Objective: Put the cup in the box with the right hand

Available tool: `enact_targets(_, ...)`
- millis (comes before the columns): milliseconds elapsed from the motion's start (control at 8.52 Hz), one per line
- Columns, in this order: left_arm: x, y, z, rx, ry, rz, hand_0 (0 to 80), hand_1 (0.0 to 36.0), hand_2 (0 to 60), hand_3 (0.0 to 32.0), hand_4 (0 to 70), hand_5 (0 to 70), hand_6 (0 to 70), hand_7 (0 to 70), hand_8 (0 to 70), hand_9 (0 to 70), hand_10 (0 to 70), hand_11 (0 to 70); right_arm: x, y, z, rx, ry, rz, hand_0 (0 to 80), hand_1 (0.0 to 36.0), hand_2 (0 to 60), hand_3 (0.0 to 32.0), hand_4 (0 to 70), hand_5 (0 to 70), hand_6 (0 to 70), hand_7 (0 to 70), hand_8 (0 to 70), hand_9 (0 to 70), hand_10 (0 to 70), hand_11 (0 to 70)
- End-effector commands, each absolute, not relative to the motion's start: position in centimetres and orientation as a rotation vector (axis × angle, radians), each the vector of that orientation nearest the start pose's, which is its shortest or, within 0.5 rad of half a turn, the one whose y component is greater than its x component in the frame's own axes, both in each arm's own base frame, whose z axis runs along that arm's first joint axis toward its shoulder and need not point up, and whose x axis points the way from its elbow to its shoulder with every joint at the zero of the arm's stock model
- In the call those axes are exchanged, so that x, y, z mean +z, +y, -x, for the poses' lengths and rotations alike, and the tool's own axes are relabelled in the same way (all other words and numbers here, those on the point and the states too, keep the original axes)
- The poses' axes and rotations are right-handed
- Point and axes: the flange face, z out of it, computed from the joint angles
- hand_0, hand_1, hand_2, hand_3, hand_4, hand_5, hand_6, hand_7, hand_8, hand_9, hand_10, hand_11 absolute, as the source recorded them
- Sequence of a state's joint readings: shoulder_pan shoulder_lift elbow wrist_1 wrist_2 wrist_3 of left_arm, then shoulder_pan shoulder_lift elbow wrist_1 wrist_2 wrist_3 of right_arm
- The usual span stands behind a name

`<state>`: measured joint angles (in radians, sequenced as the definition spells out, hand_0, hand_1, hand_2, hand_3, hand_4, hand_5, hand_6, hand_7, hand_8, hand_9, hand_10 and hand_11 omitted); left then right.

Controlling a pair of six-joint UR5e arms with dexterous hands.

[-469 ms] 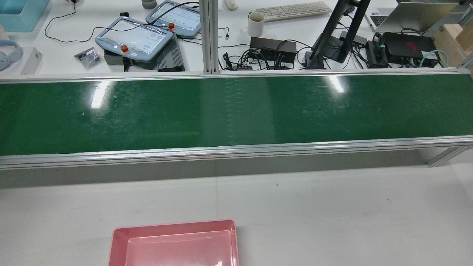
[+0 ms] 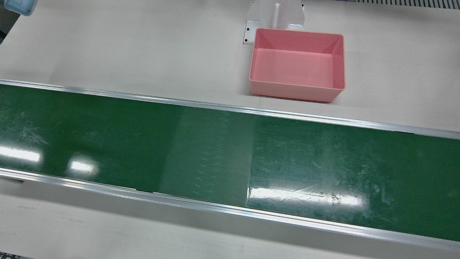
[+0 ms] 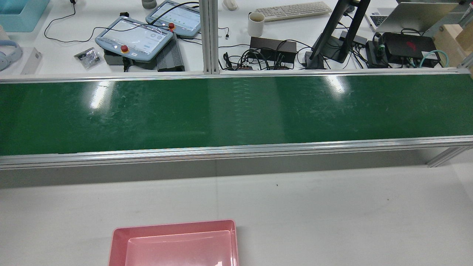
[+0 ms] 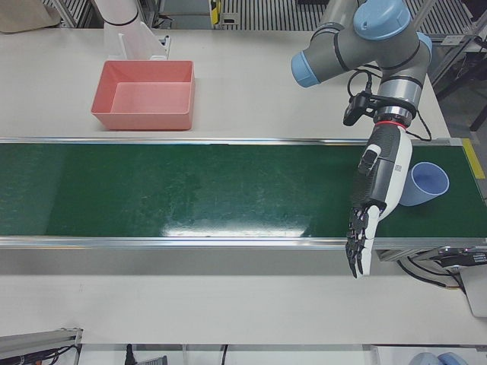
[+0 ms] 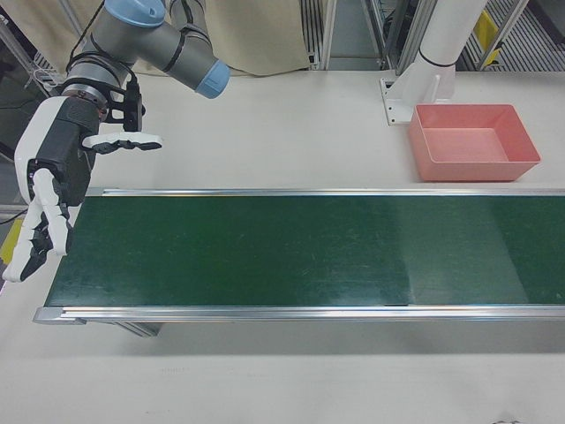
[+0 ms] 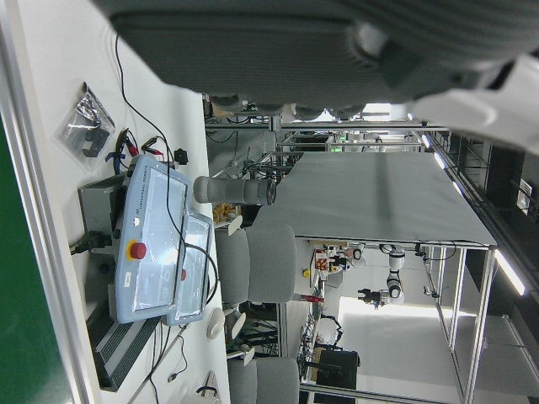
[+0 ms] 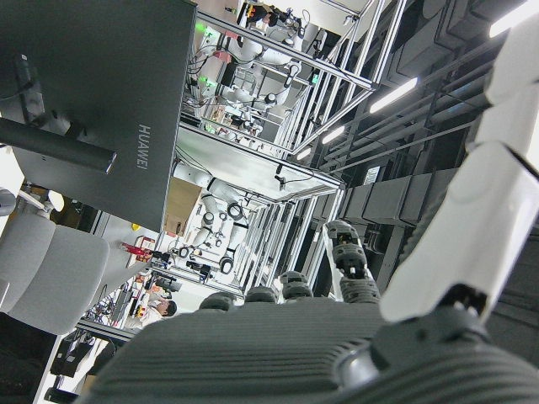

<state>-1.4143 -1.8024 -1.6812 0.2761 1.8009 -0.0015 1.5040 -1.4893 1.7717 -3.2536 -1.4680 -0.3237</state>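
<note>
In the right-front view the right hand (image 5: 55, 181) hangs over the left end of the long green conveyor belt (image 5: 291, 247), fingers (image 5: 35, 243) spread and empty. On the white tabletop (image 5: 291, 132) beyond the belt sits the empty pink rectangular plastic box (image 5: 521, 168). In the left-front view the left hand (image 4: 378, 194) hangs over the belt's right end, fingers extended and apart, just beside the light-blue plastic cup (image 4: 428, 182) standing upright on the belt.
</note>
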Motion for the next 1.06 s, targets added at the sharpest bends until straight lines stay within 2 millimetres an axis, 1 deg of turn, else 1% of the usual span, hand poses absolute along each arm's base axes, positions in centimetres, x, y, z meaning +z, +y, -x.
enact_targets(0,53.8,-58.1,2.0,-1.941,2.075,0.392,0.0,0.0,0.0,0.0,0.0,0.0,0.0,0.0,0.0,0.0,0.0,0.0,55.7,-53.5,-10.8,-2.122,2.509,0.434,42.6,11.7,10.8,0.0,0.0,2.2,2.2,7.7,0.0,0.1,0.0,0.0)
enact_targets(117,53.8,-58.1,2.0,-1.941,2.075,0.392,0.0,0.0,0.0,0.0,0.0,0.0,0.0,0.0,0.0,0.0,0.0,0.0,55.2,-53.4,-10.8,-2.109,2.517,0.434,42.6,11.7,11.0,0.0,0.0,2.2,2.2,7.6,0.0,0.1,0.0,0.0)
enact_targets(469,53.8,-58.1,2.0,-1.939,2.077,0.392,0.0,0.0,0.0,0.0,0.0,0.0,0.0,0.0,0.0,0.0,0.0,0.0,55.0,-53.3,-10.5,-2.110,2.539,0.417,42.7,11.7,11.3,0.0,0.0,2.2,2.3,8.2,0.0,0.2,0.0,0.0)
enact_targets(587,53.8,-58.1,2.0,-1.941,2.075,0.392,0.0,0.0,0.0,0.0,0.0,0.0,0.0,0.0,0.0,0.0,0.0,0.0,55.4,-53.1,-10.1,-2.123,2.538,0.408,42.6,11.6,11.9,0.0,0.1,2.0,2.4,9.1,0.0,0.4,0.0,0.0)
enact_targets(939,53.8,-58.1,2.0,-1.939,2.077,0.392,0.0,0.0,0.0,0.0,0.0,0.0,0.0,0.0,0.0,0.0,0.0,0.0,55.4,-53.1,-9.7,-2.122,2.543,0.396,42.7,11.7,11.4,0.0,0.0,2.2,2.5,9.2,0.0,0.4,0.0,0.0)
